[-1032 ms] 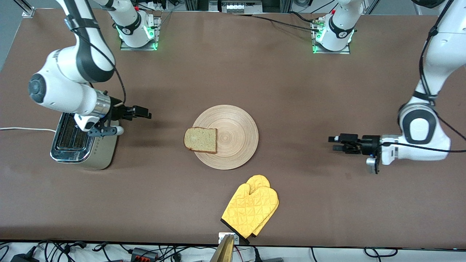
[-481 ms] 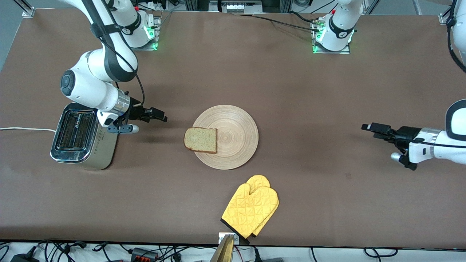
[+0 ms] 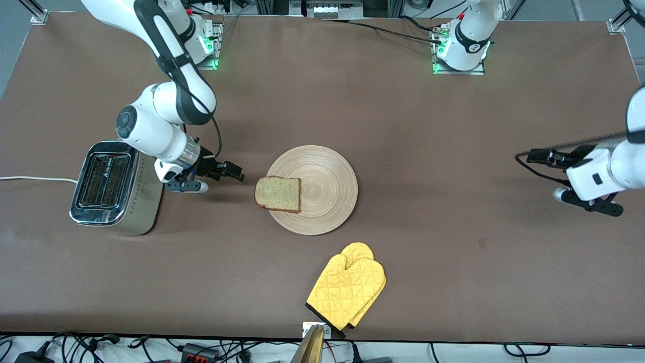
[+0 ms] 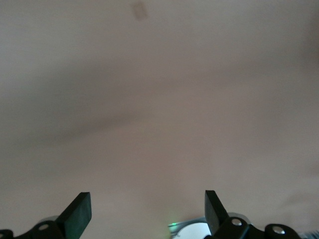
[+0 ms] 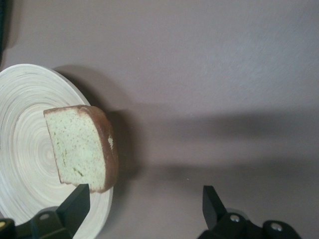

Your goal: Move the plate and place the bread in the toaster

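Observation:
The bread [image 3: 277, 193] lies on the edge of the round light-wood plate [image 3: 327, 191], on the side toward the toaster [image 3: 108, 187], and overhangs the rim. My right gripper [image 3: 236, 171] is open over the table between toaster and bread, a short way from the slice. In the right wrist view the bread [image 5: 82, 149] and plate [image 5: 20, 149] lie just ahead of one finger of the open right gripper [image 5: 144, 199], with nothing between the fingers. My left gripper [image 3: 535, 155] is open and empty over bare table at the left arm's end; the left wrist view shows the left gripper [image 4: 146, 206] over brown table.
A yellow oven mitt [image 3: 347, 291] lies nearer the front camera than the plate, close to the table's front edge. The toaster's white cord [image 3: 30, 178] runs off the right arm's end of the table. Both slots of the toaster face up.
My right gripper has moved from beside the toaster toward the bread. My left arm has drawn back from the plate toward its own end of the table. Bread and plate have not moved.

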Motion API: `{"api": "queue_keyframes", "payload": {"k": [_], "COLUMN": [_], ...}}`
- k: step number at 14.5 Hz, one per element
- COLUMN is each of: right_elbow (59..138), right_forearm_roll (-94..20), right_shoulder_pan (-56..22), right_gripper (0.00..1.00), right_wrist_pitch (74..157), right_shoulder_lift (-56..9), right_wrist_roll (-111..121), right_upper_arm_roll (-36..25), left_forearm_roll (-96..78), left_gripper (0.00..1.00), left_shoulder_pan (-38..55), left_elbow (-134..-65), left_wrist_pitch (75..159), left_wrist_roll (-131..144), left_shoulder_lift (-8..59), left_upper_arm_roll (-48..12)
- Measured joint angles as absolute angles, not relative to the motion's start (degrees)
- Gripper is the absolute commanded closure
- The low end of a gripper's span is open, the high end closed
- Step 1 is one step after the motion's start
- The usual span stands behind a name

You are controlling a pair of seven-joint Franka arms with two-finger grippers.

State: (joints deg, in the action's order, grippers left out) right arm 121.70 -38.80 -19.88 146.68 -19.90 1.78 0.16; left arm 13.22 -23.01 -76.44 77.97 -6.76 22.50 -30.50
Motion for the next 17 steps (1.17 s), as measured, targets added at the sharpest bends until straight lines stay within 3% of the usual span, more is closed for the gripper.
{"api": "queue_keyframes", "payload": {"k": [5,9,11,14,17], "right_elbow": [117.61,115.69,115.42,115.28,114.65], "right_forearm_roll": [-43.97,-45.97,-46.01,-46.05,-46.08], "right_shoulder_pan": [-19.97,-20.15,-20.18,-20.23,-20.25], "right_gripper": [0.00,0.00,0.00,0.00,0.02], "right_wrist_pitch": [147.03,147.92,148.62,150.37,150.76], "right_shoulder_lift": [-23.94,-26.55,-27.48,-28.58,-28.88], "right_wrist_roll": [1.84,1.96,2.00,2.02,2.02], "right_upper_arm_roll": [2.13,3.31,3.71,4.35,4.74], "left_forearm_roll": [13.37,2.17,1.61,2.56,3.79], "left_gripper": [0.00,0.00,0.00,0.00,0.00], "left_shoulder_pan": [-19.56,-5.47,-1.15,0.25,0.36], "left_elbow": [-76.74,-78.18,-82.40,-94.50,-101.71], "left_wrist_pitch": [77.48,78.85,83.69,96.27,100.78], "left_wrist_roll": [-4.00,-4.06,-3.76,-2.76,-2.75], "left_shoulder_lift": [14.63,12.17,9.54,2.07,-3.39], "left_upper_arm_roll": [-29.33,-8.39,-3.06,-1.80,-1.47]}}
